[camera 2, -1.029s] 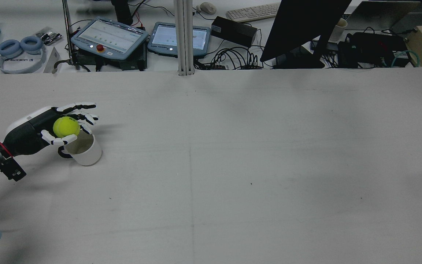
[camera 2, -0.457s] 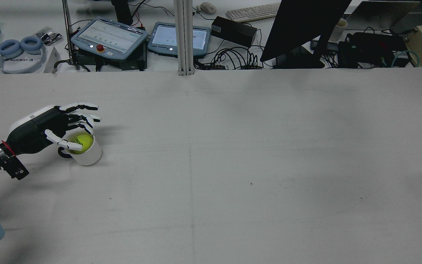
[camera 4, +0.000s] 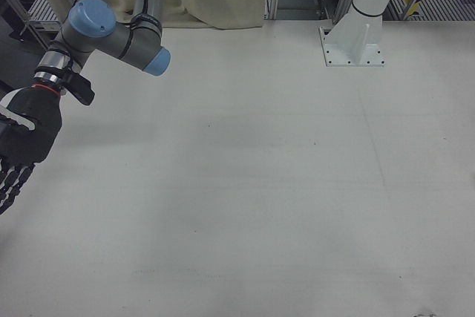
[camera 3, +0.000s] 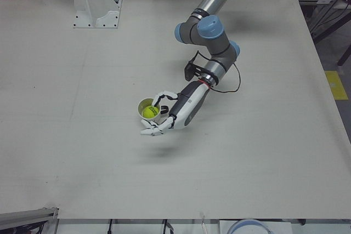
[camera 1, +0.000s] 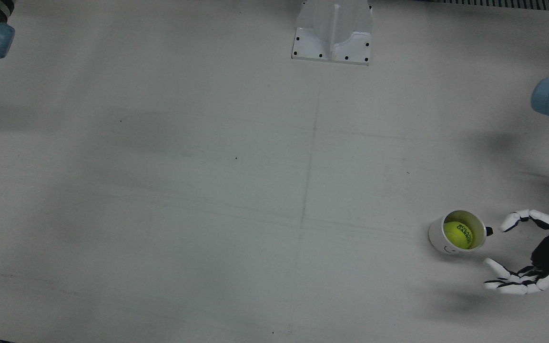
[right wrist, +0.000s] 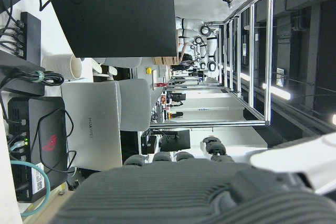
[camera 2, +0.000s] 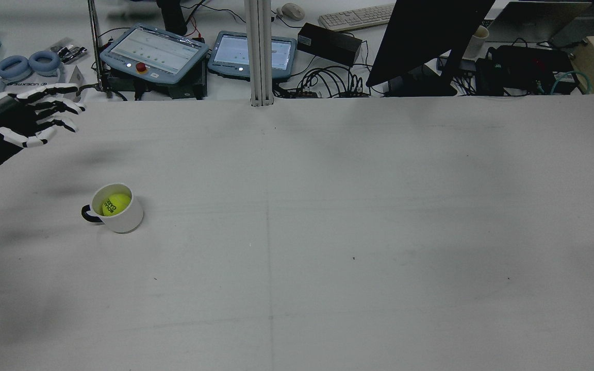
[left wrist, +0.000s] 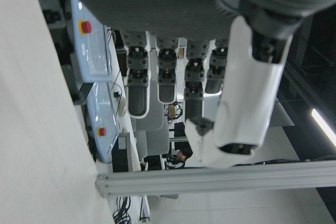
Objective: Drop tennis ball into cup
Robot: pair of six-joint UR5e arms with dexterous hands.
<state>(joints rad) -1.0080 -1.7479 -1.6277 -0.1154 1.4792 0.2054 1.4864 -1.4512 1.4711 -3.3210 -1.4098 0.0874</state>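
The left robot hand point(camera 2: 16, 126) hangs empty with fingers spread, apart from the cup point(camera 2: 117, 208) holding the tennis ball point(camera 2: 116, 204) on the pale desk point(camera 2: 379, 206).

Most of the bench point(camera 2: 328, 232) is left bare, so the middle and the right half can be crossed w/o trouble. Only one obstacle is seen near the left edge: the cup point(camera 2: 117, 208) w/ the tennis ball point(camera 2: 115, 204) sat inside. One pedestal is bolted at the middle of the robot-side edge.
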